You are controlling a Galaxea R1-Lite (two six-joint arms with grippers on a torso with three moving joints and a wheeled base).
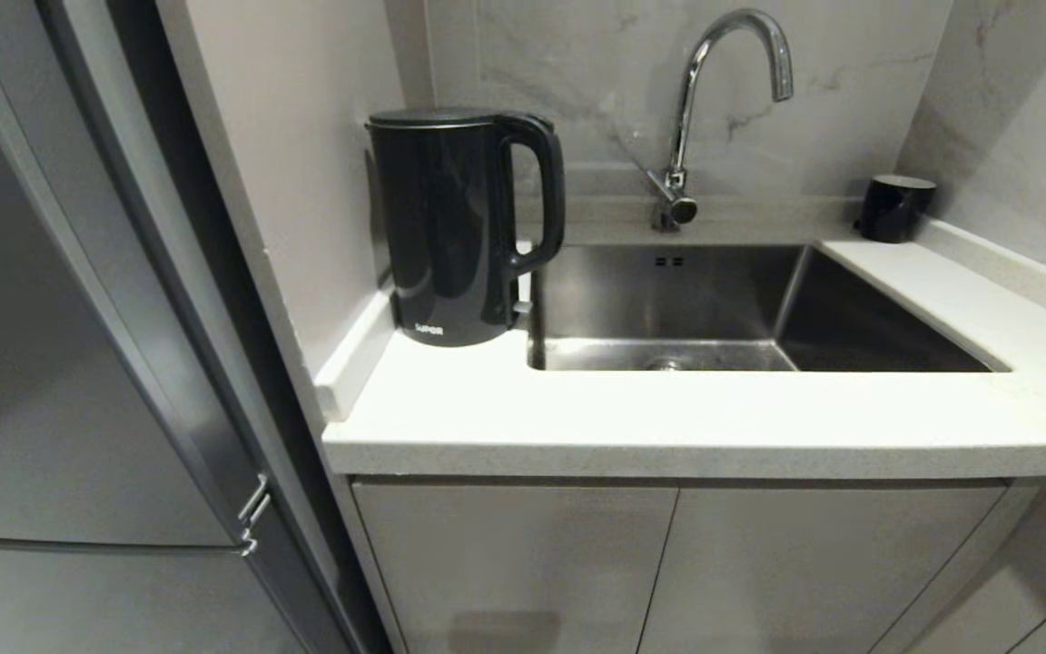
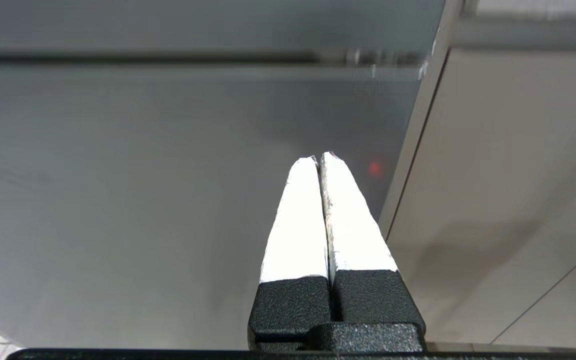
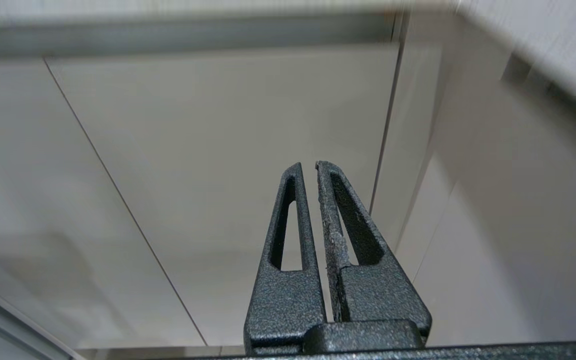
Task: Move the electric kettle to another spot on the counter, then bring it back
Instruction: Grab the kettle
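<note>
The electric kettle (image 1: 450, 227) is tall, glossy and black; it stands upright on the white counter (image 1: 668, 418) at its back left corner, handle turned toward the sink. Neither arm shows in the head view. My left gripper (image 2: 319, 156) hangs low in front of a grey fridge door, its white-taped fingers (image 2: 298, 220) pressed together on nothing. In front of the pale cabinet doors below the counter, my right gripper (image 3: 308, 164) is shut and empty, with only a hairline slit between its black fingers (image 3: 288, 280). Both grippers are well below and away from the kettle.
A steel sink (image 1: 741, 309) is set into the counter right of the kettle, with a chrome tap (image 1: 714, 100) behind it. A small black cup (image 1: 893, 207) stands at the back right. A grey fridge (image 1: 78, 381) fills the left. Pale cabinet doors (image 1: 668, 572) are below.
</note>
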